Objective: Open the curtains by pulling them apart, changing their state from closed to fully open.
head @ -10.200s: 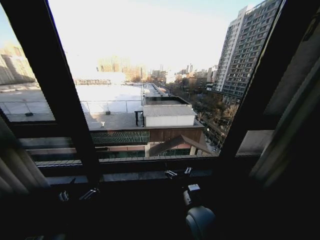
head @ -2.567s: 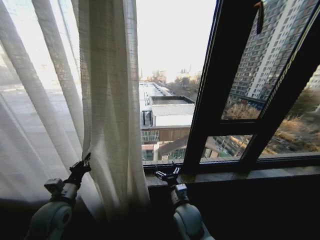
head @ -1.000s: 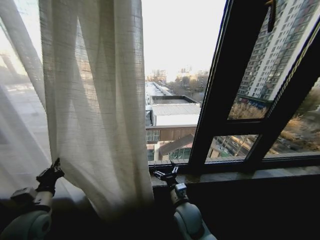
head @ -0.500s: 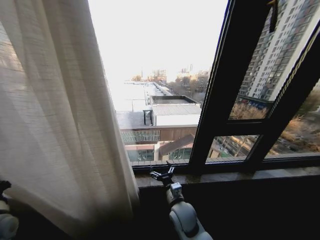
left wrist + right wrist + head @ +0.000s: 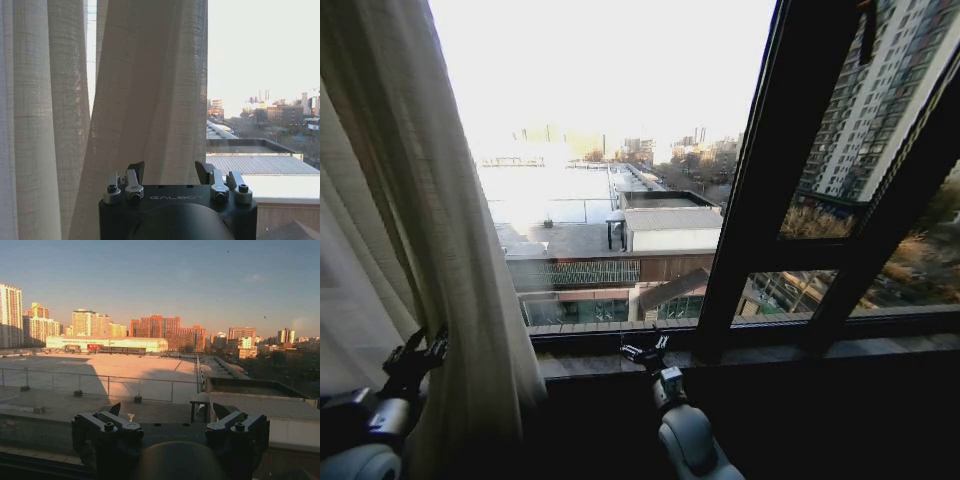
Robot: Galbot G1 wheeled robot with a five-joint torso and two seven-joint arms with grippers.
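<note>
The curtains [image 5: 430,250] are gathered at the far left of the window, where the cream pleats hang in a thick bunch from the top down to the sill [image 5: 620,360]. In the left wrist view the same folds [image 5: 150,90] are seen close ahead, with open sky and rooftops beside their edge. The middle pane is uncovered and the city beyond is seen plainly; the panes past the dark frame bar [image 5: 760,200] are bare as well. No second panel can be made out on the right side.

The left gripper [image 5: 415,355] is held low, just beside the bunched fabric, with its fingers spread apart; from its own wrist camera the jaws are seen parted with the cloth in front of them and nothing clamped. The right gripper [image 5: 645,352] is parked over the sill at the middle, its fingers likewise apart and empty, pointed out through the glass.

The task is judged to be nearly or wholly done: the left panel is drawn well aside, and little is left beyond perhaps pushing the bunch a bit farther.
</note>
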